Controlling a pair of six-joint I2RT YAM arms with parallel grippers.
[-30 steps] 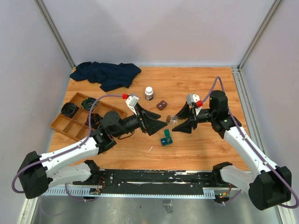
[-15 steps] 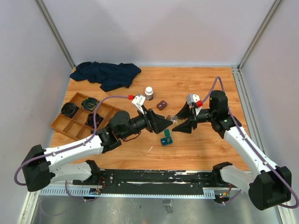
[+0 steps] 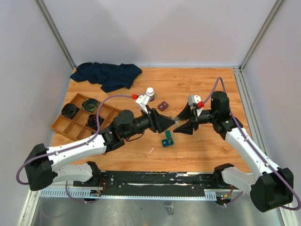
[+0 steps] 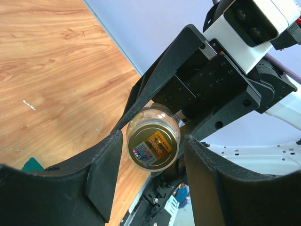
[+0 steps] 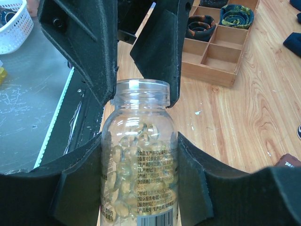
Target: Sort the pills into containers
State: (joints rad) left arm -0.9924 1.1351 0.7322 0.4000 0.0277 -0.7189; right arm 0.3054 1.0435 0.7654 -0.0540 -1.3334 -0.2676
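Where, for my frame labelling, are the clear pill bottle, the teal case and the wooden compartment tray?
clear pill bottle (image 5: 137,155), right wrist view, on its capsule-filled body.
teal case (image 3: 167,141), top external view, on its middle.
wooden compartment tray (image 3: 70,124), top external view, on a bare compartment.

Claws: two, left claw (image 3: 169,124) and right claw (image 3: 180,121). Bottles: two, clear bottle (image 5: 138,174) and white-capped bottle (image 3: 150,93). Teal case (image 3: 167,140): one. Brown box (image 3: 162,105): one. Tray (image 3: 66,127): one, holding three coils (image 3: 89,103). Cloth (image 3: 107,75): one. Basket (image 5: 11,26): one.
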